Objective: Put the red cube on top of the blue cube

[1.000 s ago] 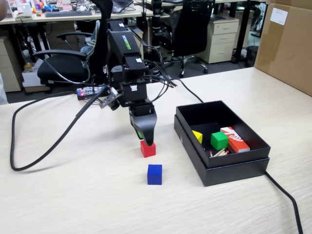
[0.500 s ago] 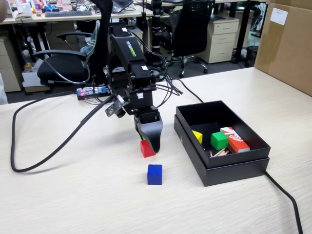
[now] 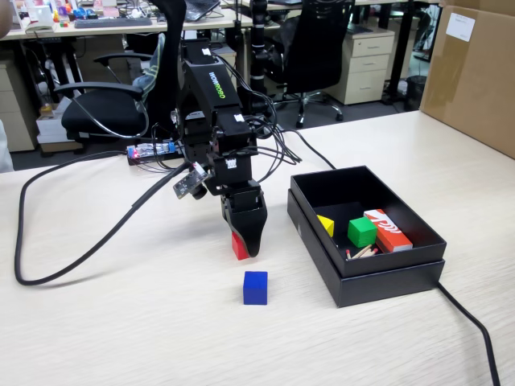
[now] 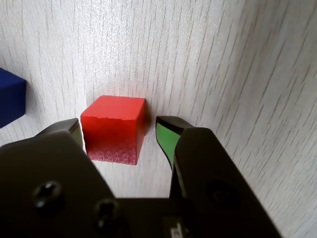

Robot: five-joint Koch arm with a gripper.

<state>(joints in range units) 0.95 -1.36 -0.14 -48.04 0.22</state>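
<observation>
The red cube (image 4: 114,129) rests on the pale wood table, between my two jaws. My gripper (image 4: 121,130) is open: the left jaw sits close against the cube's left face, and the green-padded right jaw stands a small gap off its right face. In the fixed view the gripper (image 3: 245,245) reaches down to the table and hides most of the red cube (image 3: 237,247). The blue cube (image 3: 255,287) lies alone a little nearer the camera; in the wrist view the blue cube (image 4: 11,96) shows at the left edge.
An open black box (image 3: 378,273) stands right of the gripper, holding a green cube (image 3: 361,232), a yellow piece (image 3: 325,225) and a red-orange and white carton (image 3: 387,229). A black cable (image 3: 72,249) loops over the table at left. A cardboard box (image 3: 475,72) stands far right.
The gripper has swung slightly right and dropped lower, so its jaws now straddle the red cube and cover most of it. Both cubes stay where they were.
</observation>
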